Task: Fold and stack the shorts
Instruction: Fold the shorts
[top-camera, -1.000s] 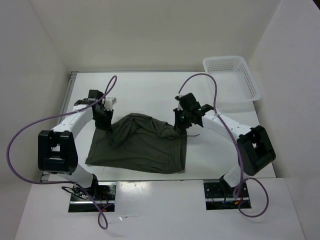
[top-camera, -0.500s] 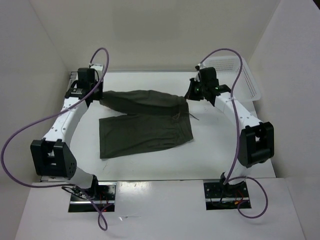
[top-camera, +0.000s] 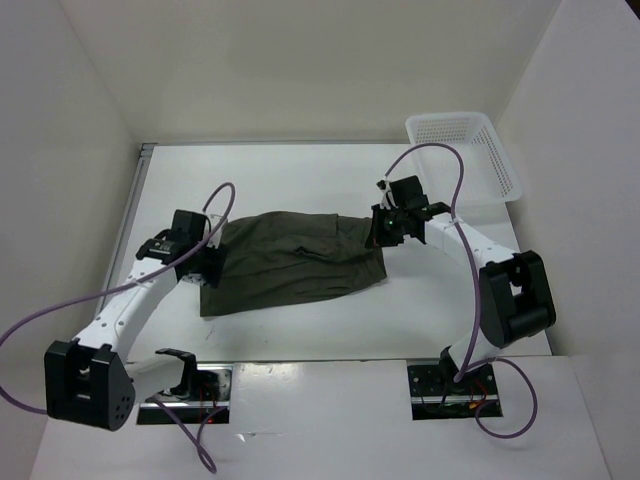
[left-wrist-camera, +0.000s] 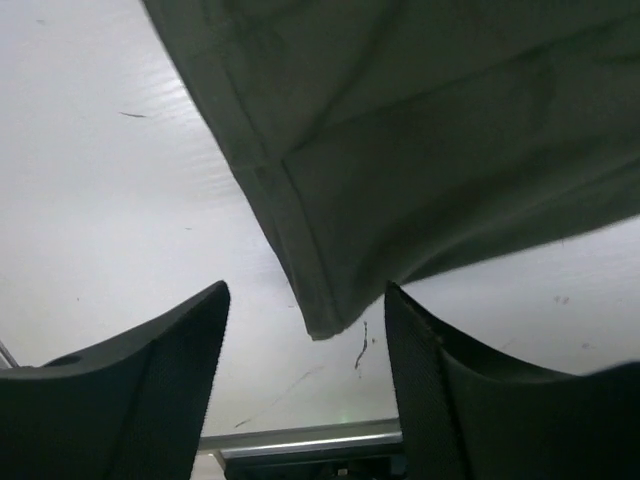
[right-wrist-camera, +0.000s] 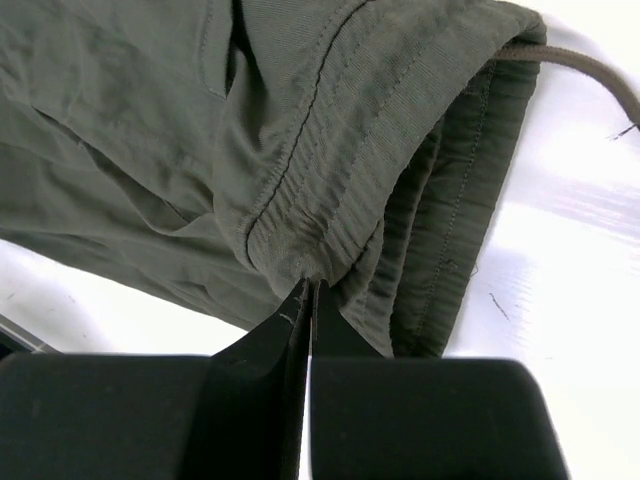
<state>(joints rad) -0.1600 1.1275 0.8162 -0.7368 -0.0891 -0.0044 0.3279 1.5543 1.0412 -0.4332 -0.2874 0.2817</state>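
- Dark olive-green shorts (top-camera: 295, 258) lie folded over on themselves, spread mostly flat.
- The gathered waistband (right-wrist-camera: 400, 180) faces right with the drawstring (right-wrist-camera: 590, 75) trailing, and the leg hems (left-wrist-camera: 290, 230) face left.

A flat white rectangular table (top-camera: 300, 185) with a smooth top carries two things. Near its middle lie the dark olive-green cloth shorts (top-camera: 290, 262), folded over on themselves into a long band running left to right. The leg hems are at the left end and the gathered waistband at the right, where the layers stack one on another. A thin olive drawstring (right-wrist-camera: 590, 75) trails from the waistband over the bare tabletop. A white plastic lattice basket (top-camera: 445, 117) sits at the far right corner, well apart from the shorts. Faint dark scuffs mark the surface beside the cloth.
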